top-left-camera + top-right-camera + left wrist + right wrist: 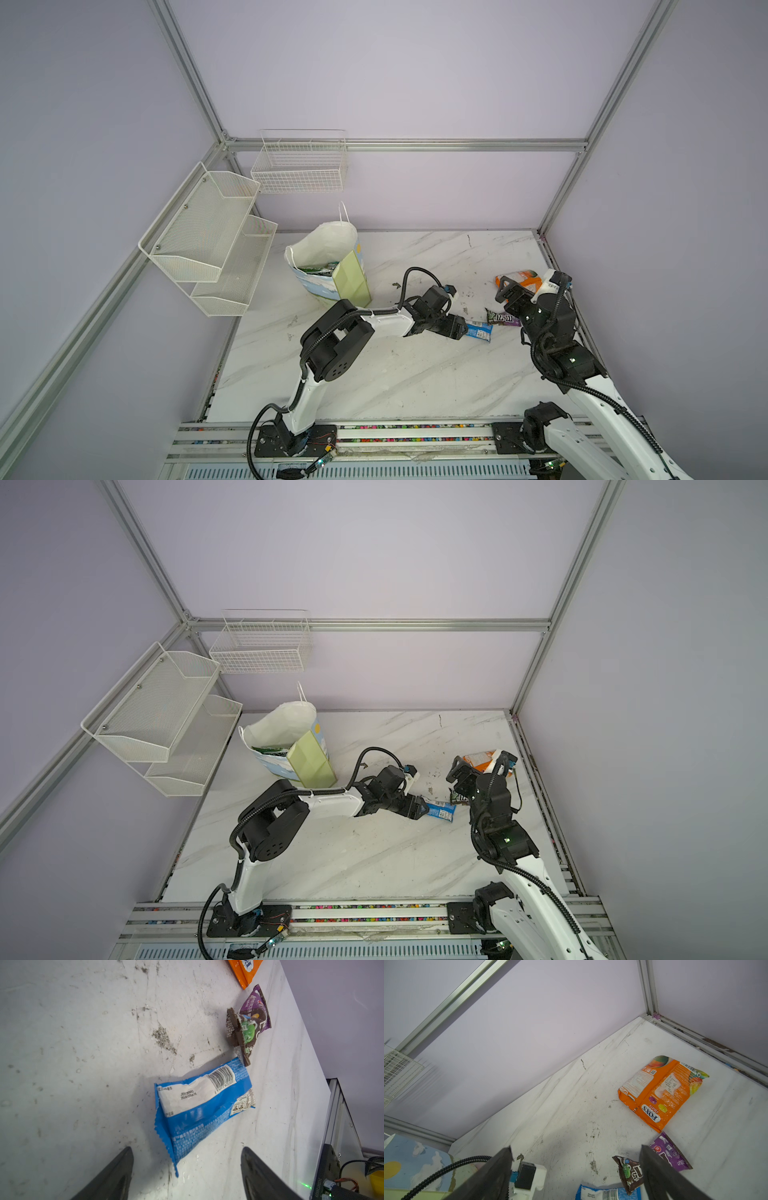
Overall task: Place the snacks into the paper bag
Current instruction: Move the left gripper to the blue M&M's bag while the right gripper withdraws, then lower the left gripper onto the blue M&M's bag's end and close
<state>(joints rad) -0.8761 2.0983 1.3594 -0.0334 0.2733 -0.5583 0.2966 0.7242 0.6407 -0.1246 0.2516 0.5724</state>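
A small blue packet (480,331) (441,811) lies flat on the marble table. My left gripper (462,328) (187,1150) is open, and the blue packet's (203,1105) near corner lies between its fingers without touching them. A dark purple-and-brown packet (503,318) (249,1022) lies just beyond it, with an orange packet (521,277) (662,1093) further back. My right gripper (503,291) (575,1148) is open, above the table beside the purple packet (670,1155), holding nothing. The paper bag (328,266) (291,746) stands upright at the back left, with green packets (320,269) inside.
A white wire basket (299,166) and a two-tier mesh shelf (208,237) hang on the walls behind and left of the bag. The table's right edge and aluminium frame rail (708,1041) run close to the right of the orange packet.
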